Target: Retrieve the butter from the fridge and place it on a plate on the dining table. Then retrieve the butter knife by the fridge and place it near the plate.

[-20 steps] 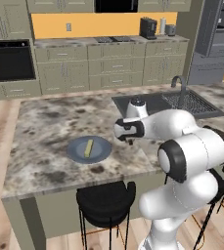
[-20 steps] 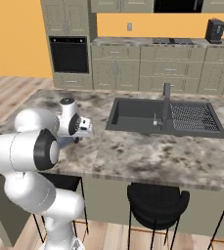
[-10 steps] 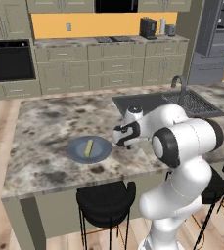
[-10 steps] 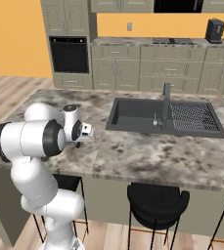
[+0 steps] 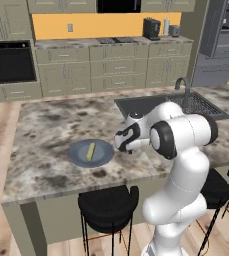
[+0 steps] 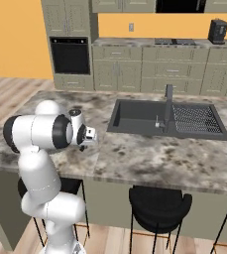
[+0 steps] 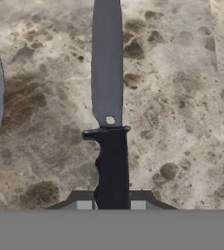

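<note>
While olive-beige cabinets line the far wall, the speckled marble counter (image 5: 46, 150) carries the plate (image 5: 91, 153) with the butter (image 5: 90, 151) near its front edge; just beside, the pincer (image 7: 111, 205) pinches the butter knife (image 7: 108, 112).

Glossy white rounded arm (image 5: 178, 145), dark joints.
</note>
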{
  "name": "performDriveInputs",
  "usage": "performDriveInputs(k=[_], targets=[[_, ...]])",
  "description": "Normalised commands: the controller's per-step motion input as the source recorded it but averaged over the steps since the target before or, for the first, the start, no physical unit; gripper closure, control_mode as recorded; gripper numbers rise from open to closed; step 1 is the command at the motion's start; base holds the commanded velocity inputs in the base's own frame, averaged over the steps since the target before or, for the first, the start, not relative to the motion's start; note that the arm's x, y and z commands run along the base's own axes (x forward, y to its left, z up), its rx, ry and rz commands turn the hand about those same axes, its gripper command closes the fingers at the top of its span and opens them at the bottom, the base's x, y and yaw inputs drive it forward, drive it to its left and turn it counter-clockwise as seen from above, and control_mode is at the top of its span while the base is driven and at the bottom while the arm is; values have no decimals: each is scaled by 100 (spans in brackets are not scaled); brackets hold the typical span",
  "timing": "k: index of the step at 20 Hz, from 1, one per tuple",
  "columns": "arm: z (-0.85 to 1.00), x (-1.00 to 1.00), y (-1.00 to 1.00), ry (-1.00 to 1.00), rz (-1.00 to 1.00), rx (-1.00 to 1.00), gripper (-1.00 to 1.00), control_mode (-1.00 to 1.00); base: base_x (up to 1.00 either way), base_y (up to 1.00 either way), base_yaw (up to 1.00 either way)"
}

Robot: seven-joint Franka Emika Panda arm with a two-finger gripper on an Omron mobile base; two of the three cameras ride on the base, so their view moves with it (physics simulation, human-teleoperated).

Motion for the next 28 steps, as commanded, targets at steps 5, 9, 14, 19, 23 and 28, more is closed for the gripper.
performDriveInputs(k=[5,9,14,19,23,28], targets=[[-29,17,0,2,0,0,100,-100,0,0,0],[-2,7,0,0,0,0,100,-100,0,0,0],[-2,2,0,0,0,0,-100,-100,0,0,0],[-2,3,0,0,0,0,-100,-100,0,0,0],[0,3,0,0,0,0,-100,-100,0,0,0],[0,0,0,0,0,0,-100,-100,0,0,0]])
